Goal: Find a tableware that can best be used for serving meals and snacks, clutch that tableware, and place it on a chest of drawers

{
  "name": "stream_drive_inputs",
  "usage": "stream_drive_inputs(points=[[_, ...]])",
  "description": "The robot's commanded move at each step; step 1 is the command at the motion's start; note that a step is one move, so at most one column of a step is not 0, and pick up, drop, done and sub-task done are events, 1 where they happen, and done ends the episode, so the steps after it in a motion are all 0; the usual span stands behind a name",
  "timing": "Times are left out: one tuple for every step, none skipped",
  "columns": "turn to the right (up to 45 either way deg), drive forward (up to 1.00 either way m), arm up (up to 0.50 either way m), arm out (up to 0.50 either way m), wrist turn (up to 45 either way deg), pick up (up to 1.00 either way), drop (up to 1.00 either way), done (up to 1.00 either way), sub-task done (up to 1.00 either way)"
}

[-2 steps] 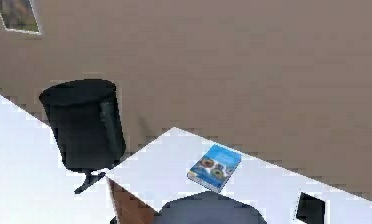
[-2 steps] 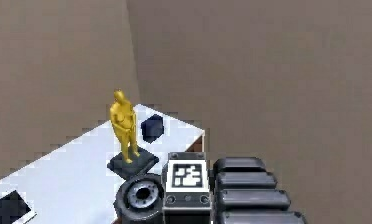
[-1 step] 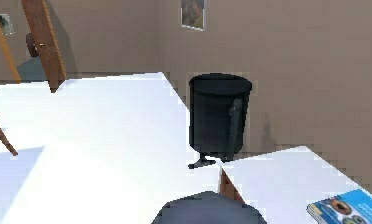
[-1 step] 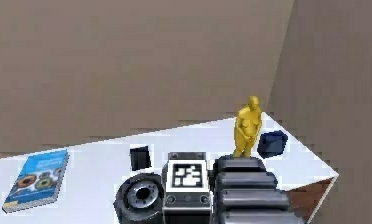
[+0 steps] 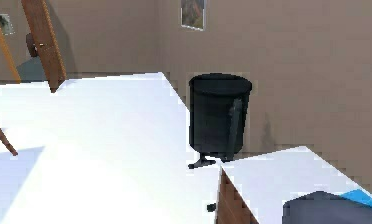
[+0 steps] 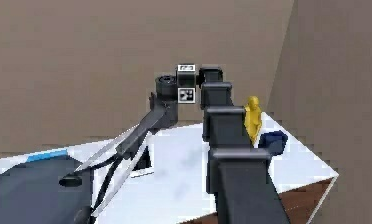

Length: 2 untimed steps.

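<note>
Dark grey flat thing (image 6: 29,195), rounded outline, dull and plain, lies on the white top of the brown drawer unit (image 6: 294,172), at the top's near edge toward the arm side view's left; too blobby to call it a plate. Same grey thing (image 5: 324,208) is in the forward view's bottom right corner, with a blue strip (image 5: 360,190) touching its far side. Gripper (image 6: 82,195) has its thin fingers (image 6: 114,150) slanting down over that grey thing; cannot tell whether it holds anything. White framed square (image 6: 144,160) lies mid-top. Yellow figure (image 6: 253,118) and dark blue thing (image 6: 272,143) are near the top's far right corner. Black bin (image 5: 220,115) stands on the floor beyond the unit.
</note>
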Motion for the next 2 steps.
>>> stream_drive_inputs(points=[[0.0, 0.0, 0.0, 0.0, 45.0, 0.0, 0.0, 0.0, 0.0], [0.0, 0.0, 0.0, 0.0, 45.0, 0.0, 0.0, 0.0, 0.0]])
